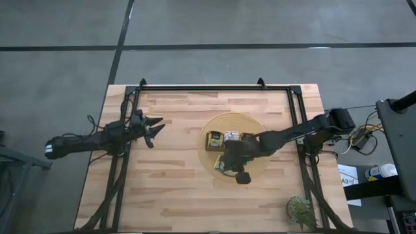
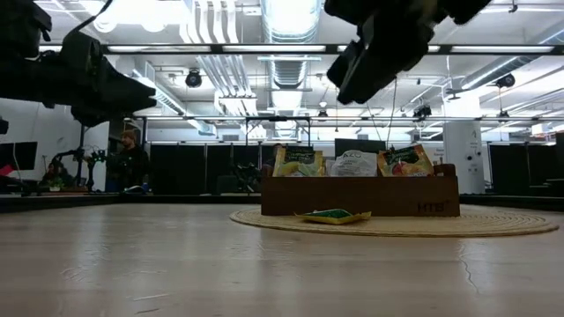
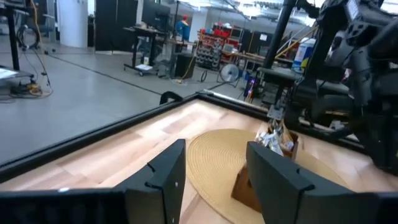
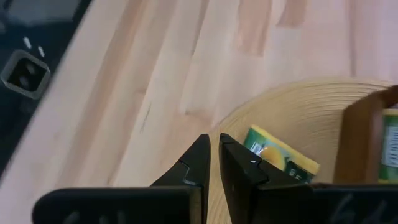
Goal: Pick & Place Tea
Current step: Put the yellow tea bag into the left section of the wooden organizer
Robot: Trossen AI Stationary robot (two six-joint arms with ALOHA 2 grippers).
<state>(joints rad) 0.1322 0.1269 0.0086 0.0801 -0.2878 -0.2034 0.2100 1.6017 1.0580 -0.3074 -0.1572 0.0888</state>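
Your right gripper [image 4: 214,163] hangs above the round woven mat [image 1: 253,123], fingers nearly closed with nothing between them, just beside a yellow-green tea packet [image 4: 281,159] lying flat on the mat in front of the wooden tray [image 2: 359,195] (more packets stand upright in its compartments). Your left gripper [image 1: 156,125] waits partly open and empty over the table's left side.

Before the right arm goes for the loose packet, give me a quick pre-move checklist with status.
1. Loose tea packet lying flat on the round mat, outside the tray: ok.
2. Right tool above and beside the packet: ok.
3. Right tool open for a pick: not ok, fingers shut.
4. Right tool empty: ok.
5. Left tool parked over the table's left side, away from the mat: ok.
6. Free room in the tray: cannot tell.
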